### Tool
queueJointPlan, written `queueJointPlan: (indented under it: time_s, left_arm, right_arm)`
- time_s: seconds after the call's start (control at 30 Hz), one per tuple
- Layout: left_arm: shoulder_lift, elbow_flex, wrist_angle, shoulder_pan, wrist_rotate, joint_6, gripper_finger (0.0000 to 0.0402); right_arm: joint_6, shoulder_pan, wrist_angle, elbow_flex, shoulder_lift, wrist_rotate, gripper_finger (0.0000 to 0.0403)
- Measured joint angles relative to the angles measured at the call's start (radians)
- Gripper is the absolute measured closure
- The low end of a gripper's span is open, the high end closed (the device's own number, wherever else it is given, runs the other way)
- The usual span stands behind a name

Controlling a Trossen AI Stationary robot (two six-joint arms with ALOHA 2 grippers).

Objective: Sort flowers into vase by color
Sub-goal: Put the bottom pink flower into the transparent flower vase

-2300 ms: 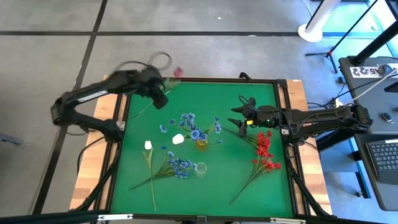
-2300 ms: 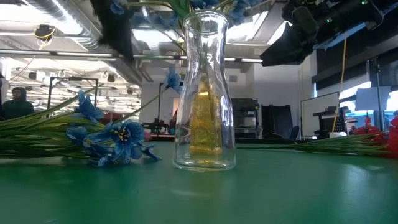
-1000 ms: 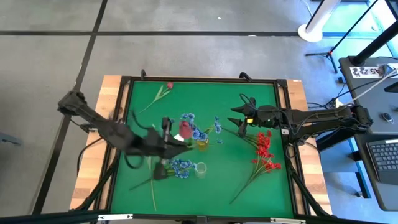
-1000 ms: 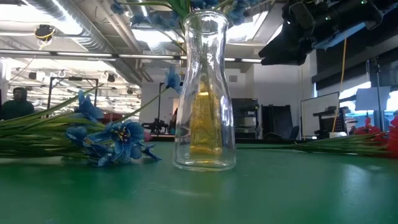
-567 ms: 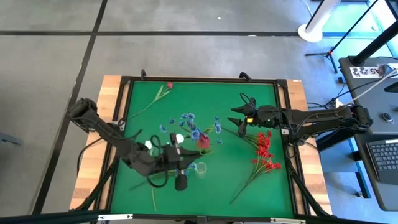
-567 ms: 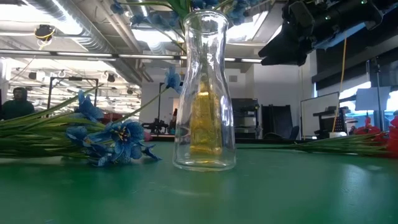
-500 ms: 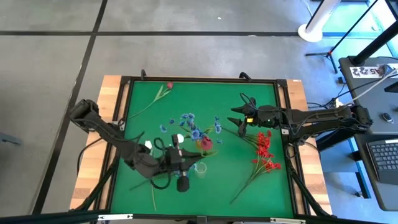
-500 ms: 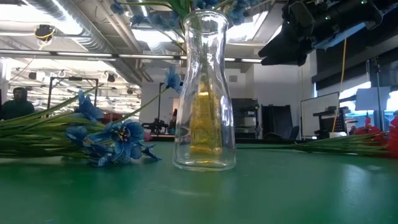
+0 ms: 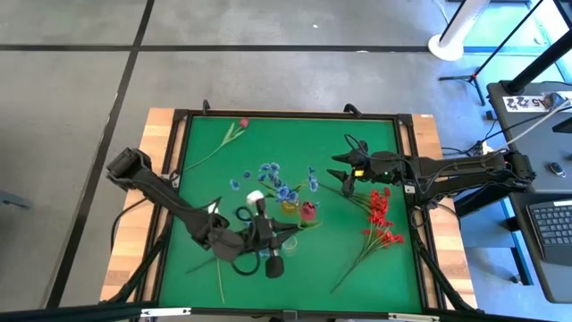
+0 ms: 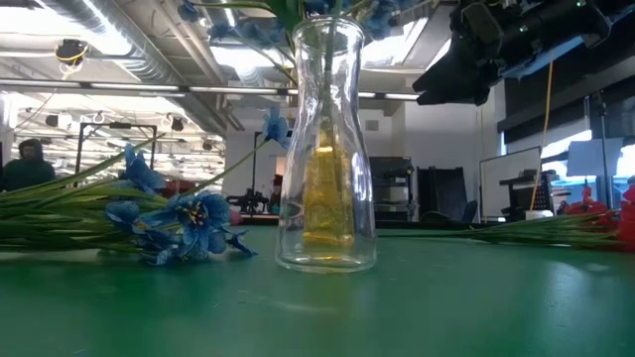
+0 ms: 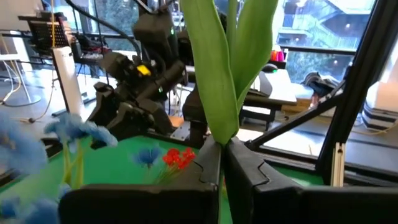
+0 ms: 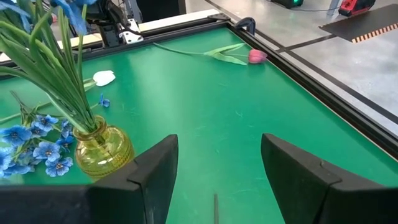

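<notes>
My left gripper (image 9: 271, 240) is over the near middle of the table beside the clear glass vase (image 9: 288, 241), shut on a red/pink bud flower whose bud (image 9: 308, 210) shows near the yellow vase (image 9: 290, 207). That yellow vase holds blue sprays (image 9: 273, 174). The clear vase (image 10: 327, 149) stands upright on its base. My right gripper (image 9: 344, 174) hangs open over the table right of the yellow vase (image 12: 102, 149), touching nothing. Red sprays (image 9: 380, 215) lie flat on the right. Another pink bud flower (image 9: 243, 123) lies at the far edge, and a white bud (image 9: 255, 198) lies by the yellow vase. My left gripper (image 11: 222, 149) pinches the red/pink bud flower between its two fingers at the base of its long green leaves (image 11: 217, 134). The stem runs across the fingers. The flower is lifted clear of the table, its bud away from the gripper toward the yellow vase.
Loose blue sprays (image 10: 184, 223) lie on the green mat left of the clear vase, partly under my left arm. A raised black frame (image 12: 298, 68) edges the mat. Open mat lies along the far side (image 9: 304, 139) and the near right corner (image 9: 375, 277).
My left gripper has carried the red/pink bud flower from the far left toward the table's near edge and to the right, ending beside the clear vase. The bud has moved past the yellow vase to its right side. My right arm has kept still.
</notes>
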Motion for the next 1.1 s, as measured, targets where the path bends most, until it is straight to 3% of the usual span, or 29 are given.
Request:
queueJointPlan:
  time_s: [0.43,0.73,0.9,1.1]
  left_arm:
    - [0.067,-0.005,0.0,-0.023,-0.083,-0.003,0.0399]
    - [0.067,-0.158,0.182,-0.036,-0.128,0.012,0.0399]
    - [0.067,-0.191,0.197,-0.032,-0.126,0.022,0.0399]
    - [0.062,-0.186,0.189,-0.026,-0.13,0.046,0.0362]
  right_arm:
    - [-0.002,0.0,0.001,0.0,0.0,0.0,0.0173]
    - [-0.003,0.0,-0.008,0.0,0.0,0.0,0.0173]
    - [-0.003,0.0,-0.009,0.0,0.0,0.0,0.0173]
    - [-0.003,0.0,-0.007,0.0,0.0,0.0,0.0173]
